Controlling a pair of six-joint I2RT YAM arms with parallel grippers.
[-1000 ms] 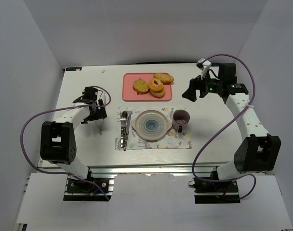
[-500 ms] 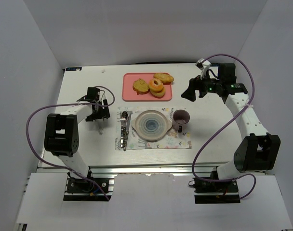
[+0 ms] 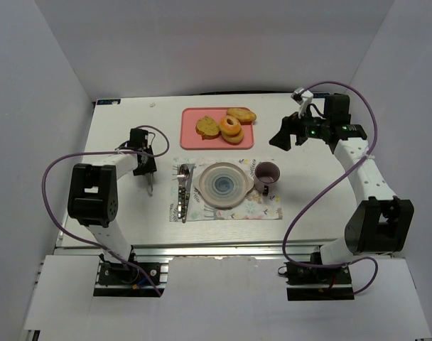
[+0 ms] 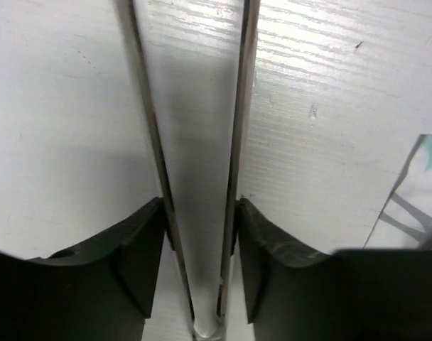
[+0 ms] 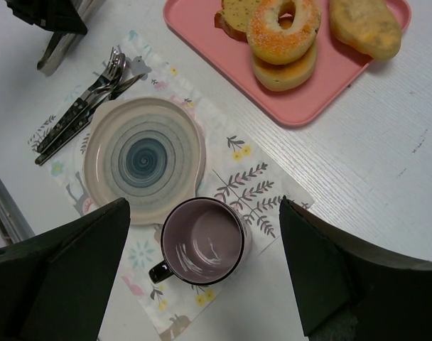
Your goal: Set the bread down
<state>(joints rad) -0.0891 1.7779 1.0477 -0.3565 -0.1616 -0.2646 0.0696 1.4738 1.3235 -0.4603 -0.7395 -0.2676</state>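
At the far left, the left arm has reached out over the last second, its elbow moved forward from the base, while the left tool [image 3: 141,159] has shifted only slightly above the bare bench [image 3: 131,217]. It is pressed in on a pair of metal tongs [image 4: 241,106]. The wrist view shows its two fingers [image 4: 141,259] touching the outsides of the tongs' arms near the joined end. The arms themselves stand apart with nothing between them but bench.

The tongs point down at a spot just left of the cutlery [image 3: 182,190] on the placemat [image 3: 266,208], well short of the food. This looks like a squeeze of the tongs, not an approach.

The bread [image 3: 207,126] lies where it was, at the left end of the pink tray [image 3: 191,138]. The doughnut [image 3: 231,126] overlaps its right edge and the bun [image 3: 241,114] lies beyond. Nothing on the tray has moved. The plate [image 3: 223,185], the likely place for the bread, sits bare in the middle of the placemat with the mug [image 3: 266,173] just to its right.

On the right, the right tool [image 3: 278,136] has barely stirred. It hovers beside the tray's right edge with its fingers spread wide and nothing in them, looking down on the mug and plate.

The placing is therefore not yet begun. My guess is that the tongs must swing right and away toward the tray before anything is picked up.
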